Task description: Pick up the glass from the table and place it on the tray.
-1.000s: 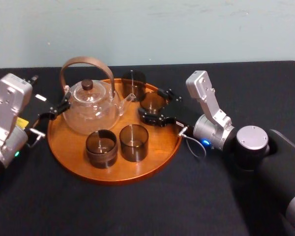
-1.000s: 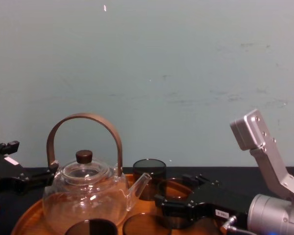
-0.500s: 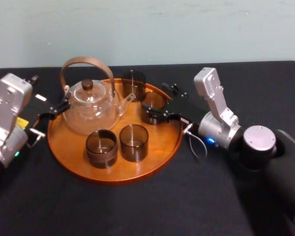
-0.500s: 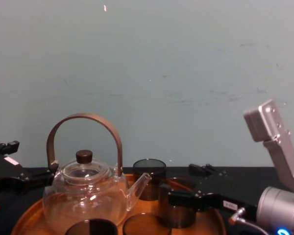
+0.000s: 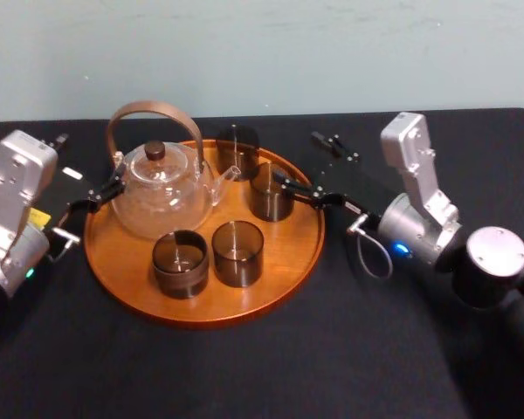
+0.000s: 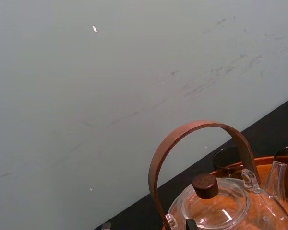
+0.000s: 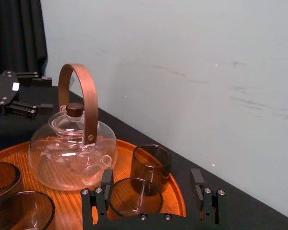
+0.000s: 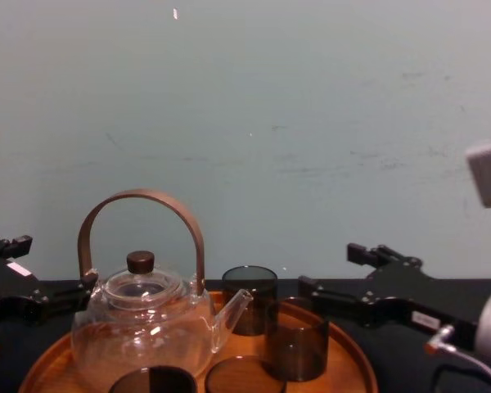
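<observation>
The dark smoked glass stands upright on the right side of the round wooden tray, free of any grip; it also shows as glass and glass. My right gripper is open, just right of that glass over the tray's rim, its fingers apart and holding nothing; in the chest view the right gripper hovers right of the glass. My left gripper is open and still at the tray's left edge, next to the glass teapot.
Three more dark glasses stand on the tray: one at the back and two in front. The teapot's tall brown handle rises over the tray's left half. The black table spreads wide in front.
My right gripper has let go of the glass and drawn back to the right. The glass stays standing on the tray. The left arm has not moved.
</observation>
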